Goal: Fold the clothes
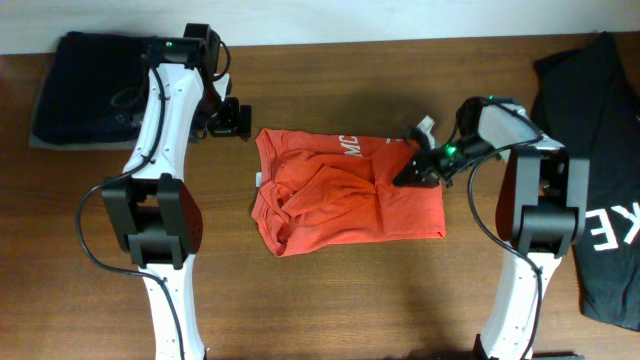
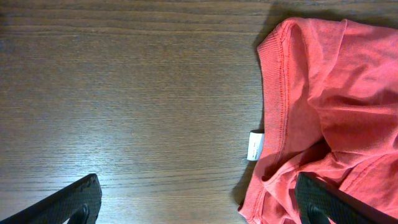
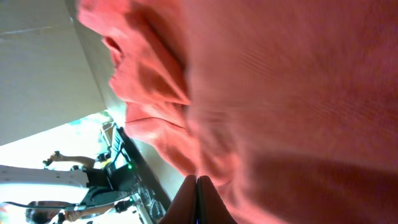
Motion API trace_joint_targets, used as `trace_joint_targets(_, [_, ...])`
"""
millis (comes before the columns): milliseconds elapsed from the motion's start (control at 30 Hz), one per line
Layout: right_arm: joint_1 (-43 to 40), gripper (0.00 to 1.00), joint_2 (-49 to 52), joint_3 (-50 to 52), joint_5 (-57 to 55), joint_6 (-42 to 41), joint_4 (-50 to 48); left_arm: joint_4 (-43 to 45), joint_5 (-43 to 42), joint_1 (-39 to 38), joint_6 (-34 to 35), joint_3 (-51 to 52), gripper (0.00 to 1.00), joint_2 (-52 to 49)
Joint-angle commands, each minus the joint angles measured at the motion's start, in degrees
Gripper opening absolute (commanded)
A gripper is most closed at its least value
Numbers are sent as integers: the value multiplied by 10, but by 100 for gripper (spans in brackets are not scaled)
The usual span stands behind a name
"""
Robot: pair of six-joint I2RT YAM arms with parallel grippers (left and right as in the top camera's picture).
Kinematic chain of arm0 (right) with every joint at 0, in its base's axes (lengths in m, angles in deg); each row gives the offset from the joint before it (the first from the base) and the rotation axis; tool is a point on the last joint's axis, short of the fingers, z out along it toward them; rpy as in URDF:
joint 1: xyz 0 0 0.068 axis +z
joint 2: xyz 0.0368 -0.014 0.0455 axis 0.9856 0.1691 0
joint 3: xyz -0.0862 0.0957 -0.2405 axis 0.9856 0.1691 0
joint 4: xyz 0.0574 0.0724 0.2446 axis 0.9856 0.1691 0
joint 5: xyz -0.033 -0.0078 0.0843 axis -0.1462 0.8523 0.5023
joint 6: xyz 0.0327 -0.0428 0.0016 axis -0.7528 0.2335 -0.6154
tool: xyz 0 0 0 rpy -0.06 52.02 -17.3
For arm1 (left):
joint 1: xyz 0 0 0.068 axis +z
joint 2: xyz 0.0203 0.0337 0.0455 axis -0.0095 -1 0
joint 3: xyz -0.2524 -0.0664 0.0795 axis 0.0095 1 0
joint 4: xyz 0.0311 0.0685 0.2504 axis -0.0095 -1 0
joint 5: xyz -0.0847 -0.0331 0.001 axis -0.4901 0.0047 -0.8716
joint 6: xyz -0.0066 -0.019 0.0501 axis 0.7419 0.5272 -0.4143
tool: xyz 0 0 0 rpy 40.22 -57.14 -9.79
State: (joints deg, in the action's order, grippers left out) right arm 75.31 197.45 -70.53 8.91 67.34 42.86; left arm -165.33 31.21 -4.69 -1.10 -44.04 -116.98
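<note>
T-shirt (image 1: 345, 195): long axis runs left-right, neck end toward left gripper (image 1: 238, 118) | left gripper: spread wide | right gripper (image 1: 418, 165): pressed together at opposite end

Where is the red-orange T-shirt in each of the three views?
Overhead: red-orange T-shirt at picture centre.
Left wrist: right side, collar facing left.
Right wrist: fills the top and right.
Shared landmark: white neck tag, in overhead and left wrist only.
</note>
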Motion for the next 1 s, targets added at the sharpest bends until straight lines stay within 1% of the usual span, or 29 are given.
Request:
trace_joint_targets(0, [-2, 4, -50, -34, 20, 8, 19, -1, -6, 0, 3, -5, 99, -2])
trace_joint_targets(133, [3, 4, -58, -35, 20, 21, 42, 0, -6, 0, 3, -5, 99, -2])
trace_joint_targets(267, [18, 4, -57, -4, 20, 53, 54, 0, -6, 0, 3, -5, 99, -2])
trace_joint_targets(433, [47, 4, -57, 78, 31, 52, 4, 2, -7, 0, 3, -5, 99, -2])
trace_joint_targets(500, [57, 4, -57, 116, 31, 38, -26, 3, -7, 0, 3, -5, 99, -2])
trace_joint_targets(667, [60, 4, -57, 185, 30, 20, -75, 2, -6, 0, 3, -5, 99, -2])
trace_joint_targets(800, [50, 4, -57, 203, 23, 4, -103, 3, -7, 0, 3, -5, 99, -2])
trace_joint_targets(967, [40, 4, -59, 195, 14, -14, -119, 3, -7, 0, 3, -5, 99, -2])
